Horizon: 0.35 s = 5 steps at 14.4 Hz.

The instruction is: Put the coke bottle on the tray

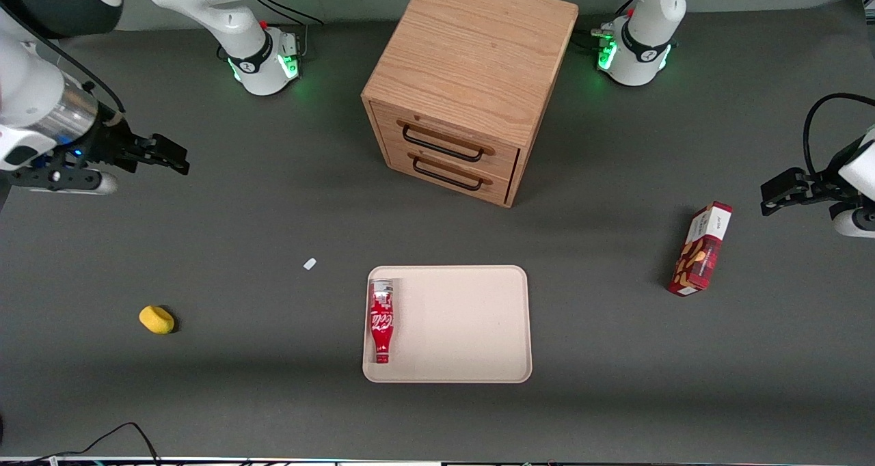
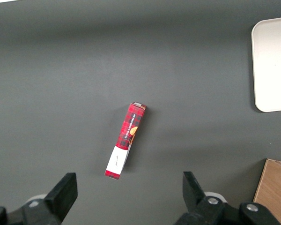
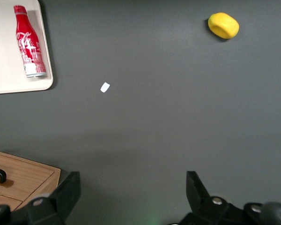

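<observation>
My fingers (image 3: 65, 194) are hanging spread, empty, gripper (image 1: 160, 155) near working arm's table edge; red coke bottle (image 1: 381, 320), white script, is lying on tray (image 1: 472, 329).

Red coke bottle (image 1: 381, 321) lying flat inside cream tray (image 1: 465, 329), touching rim.
</observation>
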Available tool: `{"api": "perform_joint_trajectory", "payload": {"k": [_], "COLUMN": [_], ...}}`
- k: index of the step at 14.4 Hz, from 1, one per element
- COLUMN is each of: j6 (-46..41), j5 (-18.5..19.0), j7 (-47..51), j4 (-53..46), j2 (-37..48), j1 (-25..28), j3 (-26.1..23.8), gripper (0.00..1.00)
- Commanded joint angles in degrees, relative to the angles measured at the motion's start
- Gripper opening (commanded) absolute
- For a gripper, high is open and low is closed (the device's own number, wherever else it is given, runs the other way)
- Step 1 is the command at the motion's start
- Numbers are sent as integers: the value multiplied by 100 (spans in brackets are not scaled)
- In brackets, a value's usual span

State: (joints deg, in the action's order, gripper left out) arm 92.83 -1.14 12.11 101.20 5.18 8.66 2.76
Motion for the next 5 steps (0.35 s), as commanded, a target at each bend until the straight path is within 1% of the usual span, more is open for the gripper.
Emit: {"api": "perform_joint_trajectory", "payload": {"k": [1,5], "j6": [-264,-529], "j5": [-97,-106], "j7": [-156,-174], "j4": [-73,-179], "j2": [71,71], "j1": [127,74], "j3": [59,41], "gripper": [100,100]}}
